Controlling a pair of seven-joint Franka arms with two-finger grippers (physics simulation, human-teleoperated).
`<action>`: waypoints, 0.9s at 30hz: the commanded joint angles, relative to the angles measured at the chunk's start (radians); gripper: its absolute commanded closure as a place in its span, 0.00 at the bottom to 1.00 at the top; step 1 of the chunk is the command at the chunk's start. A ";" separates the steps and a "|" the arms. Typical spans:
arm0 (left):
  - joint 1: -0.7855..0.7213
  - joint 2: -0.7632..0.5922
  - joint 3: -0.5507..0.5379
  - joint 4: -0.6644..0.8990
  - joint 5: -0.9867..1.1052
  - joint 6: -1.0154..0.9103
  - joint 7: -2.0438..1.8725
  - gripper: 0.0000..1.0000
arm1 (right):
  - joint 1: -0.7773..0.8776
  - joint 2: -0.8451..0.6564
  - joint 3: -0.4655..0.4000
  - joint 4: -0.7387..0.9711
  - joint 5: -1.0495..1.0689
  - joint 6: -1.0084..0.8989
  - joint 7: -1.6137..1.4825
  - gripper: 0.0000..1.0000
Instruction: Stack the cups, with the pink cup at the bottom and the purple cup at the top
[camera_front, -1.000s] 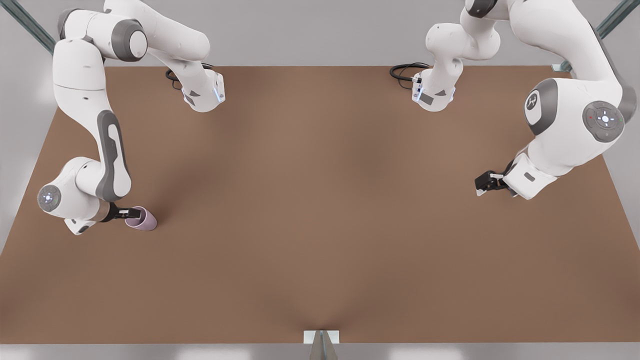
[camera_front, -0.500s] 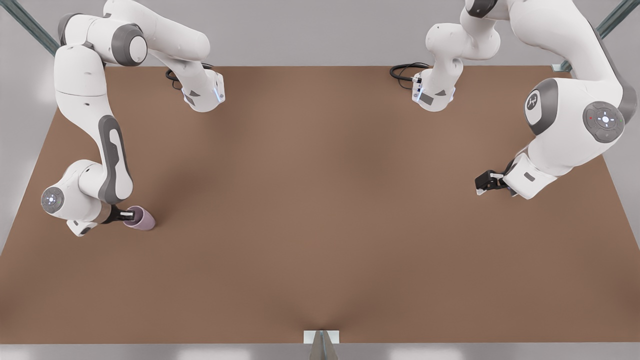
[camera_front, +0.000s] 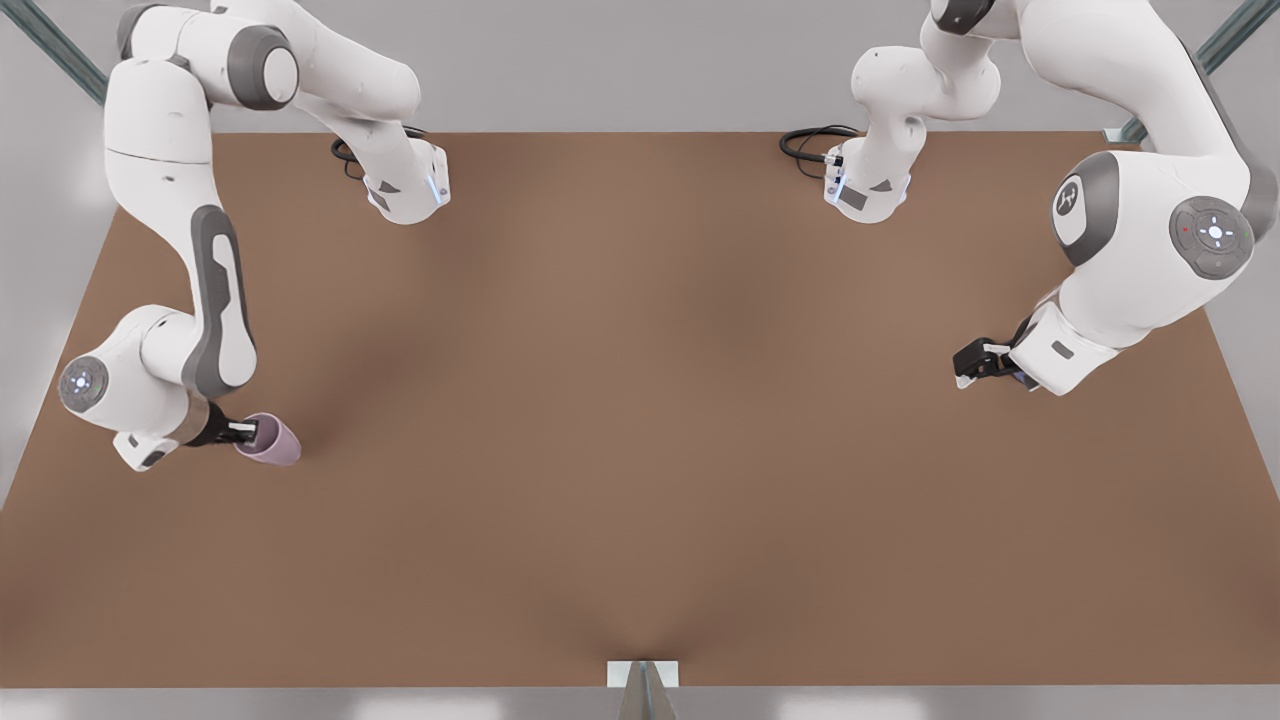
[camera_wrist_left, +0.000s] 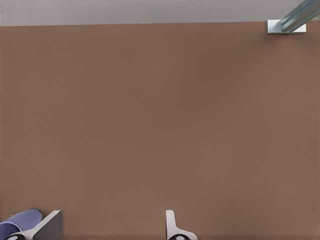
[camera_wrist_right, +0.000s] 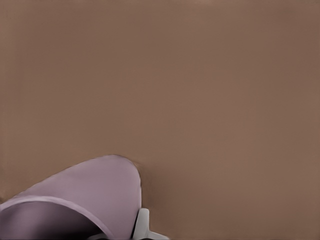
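bench (camera_front: 640, 420) middle – bare, free passage | my right tool (camera_front: 243, 432) – pink cup (camera_front: 270, 440) there | my left tool (camera_front: 968, 365) – purple cup (camera_wrist_left: 20, 222) beside it

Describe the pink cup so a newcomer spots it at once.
On the brown table, look near the front view's left edge. The pink cup is gripped by the right end effector there: pale mauve-pink, unlike the bluer purple cup by the left end effector.

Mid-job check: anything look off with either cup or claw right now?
One thing: in the left wrist view the purple cup sits outside the open left claw, beside one finger, not between them. The right claw grips the pink cup by its wall. Nothing looks spilled or damaged.
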 joint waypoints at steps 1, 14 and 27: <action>0.000 -0.001 0.000 0.000 0.001 -0.002 0.000 0.00 | 0.037 -0.017 0.000 0.009 -0.001 -0.037 -0.013 0.79; 0.002 0.019 0.097 -0.019 0.004 -0.056 -0.009 0.00 | 0.467 -0.009 0.084 0.098 0.054 -0.095 0.440 0.79; 0.261 -0.007 0.131 -0.450 0.016 0.255 0.579 0.00 | 0.872 0.287 0.100 0.494 0.071 -0.092 0.975 0.79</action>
